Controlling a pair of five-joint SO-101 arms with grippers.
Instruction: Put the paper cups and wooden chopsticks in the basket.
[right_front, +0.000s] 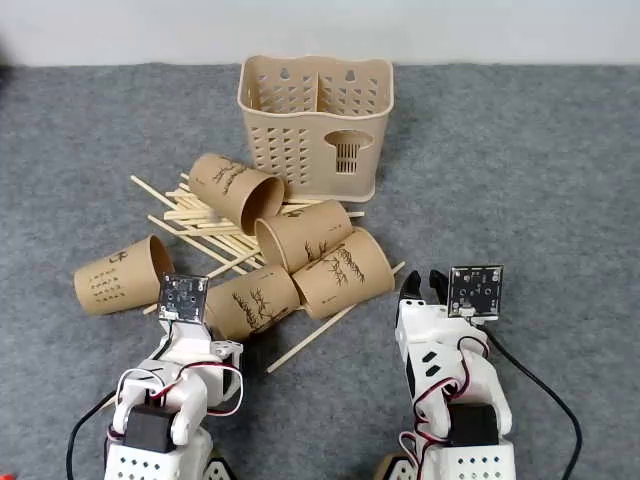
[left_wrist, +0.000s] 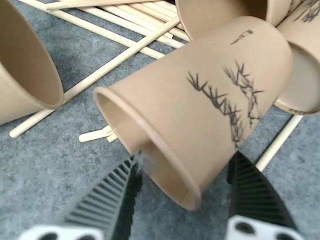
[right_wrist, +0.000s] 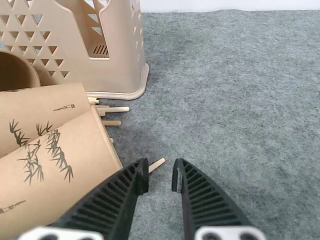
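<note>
left fingers bracket a cup's mouth; right fingers idle beside the heap

left fingers (left_wrist: 127, 182) are spread wide either side of the rim of a tan paper cup with inked bamboo print (left_wrist: 200, 95), not yet clamped. the cup lies on its side at the near edge of the heap on the grey felt table (right_front: 520, 180), mouth toward the arm, so probably the easy first pick. left arm low, pitched forward. right fingers (right_wrist: 187, 182) are a narrow gap apart, holding nothing, low and right of the cups. pale wooden chopsticks (right_front: 205, 238) lie strewn under the cups. the beige perforated plastic basket (right_front: 300, 150) stands upright at far centre.
</note>
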